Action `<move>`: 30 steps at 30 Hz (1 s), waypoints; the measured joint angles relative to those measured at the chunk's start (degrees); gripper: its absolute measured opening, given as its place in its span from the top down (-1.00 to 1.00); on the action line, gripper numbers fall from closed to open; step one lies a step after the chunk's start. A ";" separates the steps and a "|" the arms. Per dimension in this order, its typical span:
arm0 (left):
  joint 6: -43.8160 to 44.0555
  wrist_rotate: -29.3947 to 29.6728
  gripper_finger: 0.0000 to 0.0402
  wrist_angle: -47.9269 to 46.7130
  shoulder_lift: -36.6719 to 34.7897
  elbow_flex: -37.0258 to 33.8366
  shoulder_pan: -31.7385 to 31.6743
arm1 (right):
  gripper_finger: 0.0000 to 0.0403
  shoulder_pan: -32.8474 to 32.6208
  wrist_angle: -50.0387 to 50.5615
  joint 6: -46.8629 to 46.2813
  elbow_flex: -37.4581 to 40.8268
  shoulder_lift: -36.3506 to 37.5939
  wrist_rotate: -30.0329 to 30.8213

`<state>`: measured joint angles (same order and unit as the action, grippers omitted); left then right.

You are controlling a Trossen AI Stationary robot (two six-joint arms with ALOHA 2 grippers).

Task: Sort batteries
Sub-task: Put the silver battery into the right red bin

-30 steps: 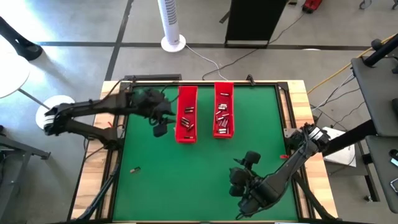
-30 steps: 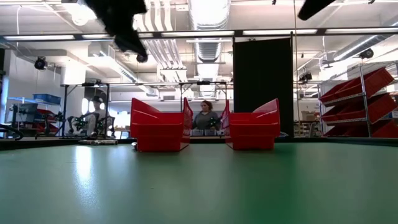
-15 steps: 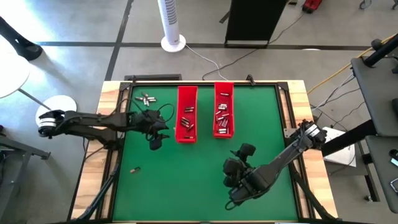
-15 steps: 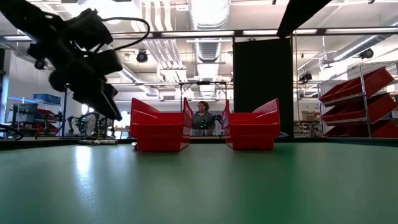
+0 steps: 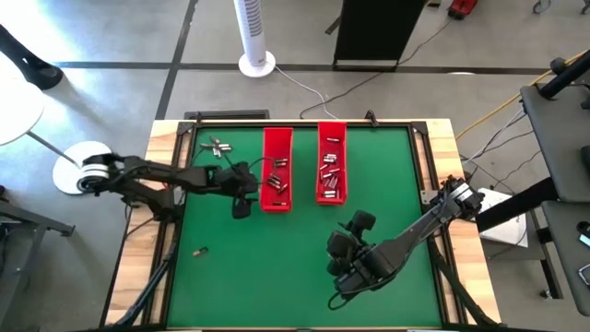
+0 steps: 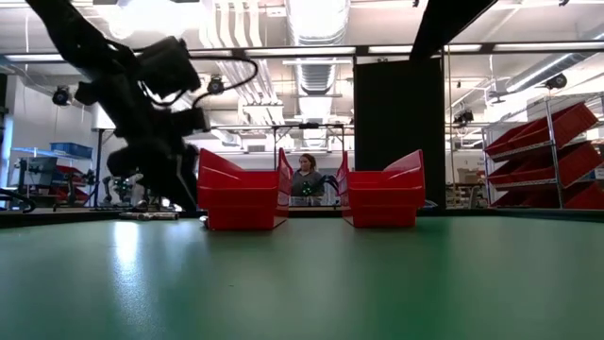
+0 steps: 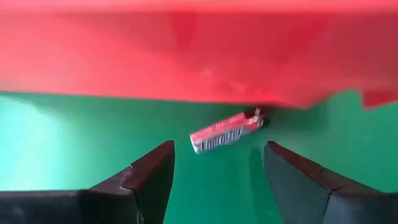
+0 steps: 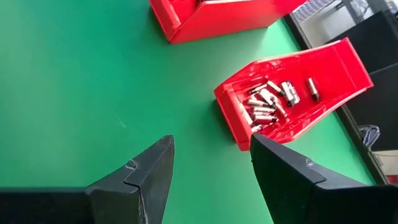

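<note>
Seen from above, the green table [image 5: 277, 267] fills the centre of the frame, with two long red trays standing side by side near its upper middle. The left tray [image 5: 276, 180] and the right tray [image 5: 331, 173] each hold a scatter of small batteries.

The left arm reaches in from the left edge of the high view. A second ago its left gripper [image 5: 241, 205] hung just beside the left tray; it drew off to the left and has now swung back and dropped low beside the tray's left wall. Its fingers, partly closed a moment earlier, now stand apart and hold nothing.

The left wrist view shows why: a lone battery [image 7: 225, 131] lies on the mat right at the foot of the red tray wall, between the spread fingers and a little ahead of them. The arm appears lined up to collect a cell that landed outside its tray.

The right gripper [image 5: 355, 247] waits at lower centre, fingers apart and empty.

More cells lie unsorted: a small cluster [image 5: 217, 146] at the table's upper left and a stray battery [image 5: 198, 250] at lower left.
</note>
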<state>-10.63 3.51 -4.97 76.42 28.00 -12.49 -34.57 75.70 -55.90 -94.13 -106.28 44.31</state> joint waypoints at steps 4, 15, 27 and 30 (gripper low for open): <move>-2.60 0.00 -0.06 1.80 3.30 -0.09 -0.13 | -0.02 -0.16 -0.17 0.00 0.00 -0.04 -1.92; -6.55 -1.21 -0.05 8.22 4.89 -1.04 -0.45 | -0.02 -0.42 -0.42 -0.26 0.79 -0.24 -2.79; -3.84 -5.55 0.07 9.87 9.93 -0.87 -0.64 | -0.02 -0.42 -1.30 -0.66 0.92 -0.28 -5.33; -2.08 -7.08 0.20 8.37 8.88 -0.91 -0.63 | -0.02 -0.42 -1.31 -0.58 0.92 -0.28 -5.39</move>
<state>-12.71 -3.57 3.40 85.30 27.09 -13.13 -34.98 74.39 -56.48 -93.21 -106.56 38.92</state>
